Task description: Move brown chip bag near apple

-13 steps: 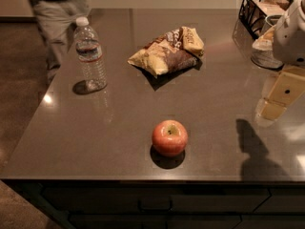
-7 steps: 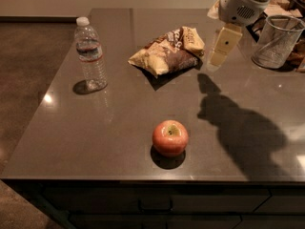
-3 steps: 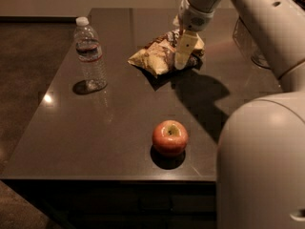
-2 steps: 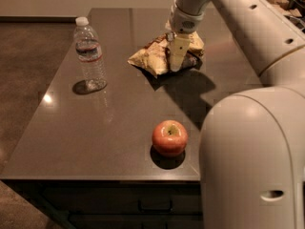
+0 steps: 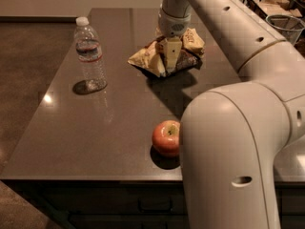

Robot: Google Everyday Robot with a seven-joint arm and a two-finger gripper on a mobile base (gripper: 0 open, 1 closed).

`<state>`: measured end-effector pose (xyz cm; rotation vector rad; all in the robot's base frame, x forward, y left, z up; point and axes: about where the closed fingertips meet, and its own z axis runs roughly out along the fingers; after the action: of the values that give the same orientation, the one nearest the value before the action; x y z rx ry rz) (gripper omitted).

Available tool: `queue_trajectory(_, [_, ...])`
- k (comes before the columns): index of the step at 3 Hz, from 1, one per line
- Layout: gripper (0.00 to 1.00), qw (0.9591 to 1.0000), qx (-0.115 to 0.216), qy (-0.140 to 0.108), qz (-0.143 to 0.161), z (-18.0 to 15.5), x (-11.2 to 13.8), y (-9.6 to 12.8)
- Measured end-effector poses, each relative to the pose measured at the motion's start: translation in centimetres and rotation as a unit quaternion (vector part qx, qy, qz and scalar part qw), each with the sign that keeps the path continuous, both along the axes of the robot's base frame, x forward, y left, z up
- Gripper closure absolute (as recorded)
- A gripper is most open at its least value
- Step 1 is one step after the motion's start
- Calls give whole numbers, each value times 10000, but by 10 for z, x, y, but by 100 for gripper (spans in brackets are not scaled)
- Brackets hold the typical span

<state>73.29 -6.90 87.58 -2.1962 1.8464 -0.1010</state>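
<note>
The brown chip bag (image 5: 144, 58), dark brown with pale yellow ends, lies wrinkled at the far middle of the dark table (image 5: 95, 128). My gripper (image 5: 171, 61) hangs straight down onto the middle of the bag and covers its centre. The apple (image 5: 166, 137), red-orange with a yellowish stem patch, sits near the table's front edge, well in front of the bag. My arm's large elbow (image 5: 233, 151) hides the apple's right edge.
A clear water bottle (image 5: 89, 54) with a white cap stands upright at the left, level with the bag. A wire basket (image 5: 267, 1) and a mesh cup (image 5: 286, 27) stand at the far right. My arm hides the table's right side.
My arm has swung from the right edge leftward over the bag, and the gripper has come down onto it. The bag, apple and bottle have not moved.
</note>
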Motion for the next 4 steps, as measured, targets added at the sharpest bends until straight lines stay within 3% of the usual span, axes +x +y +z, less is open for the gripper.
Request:
queue_trajectory(2, [65, 9997, -65, -164, 139, 34, -18, -1])
queue_trajectory(3, [88, 9997, 40, -235, -21, 59, -45, -16])
queue_trajectory(4, [100, 9992, 205, -242, -223, 77, -83, -35])
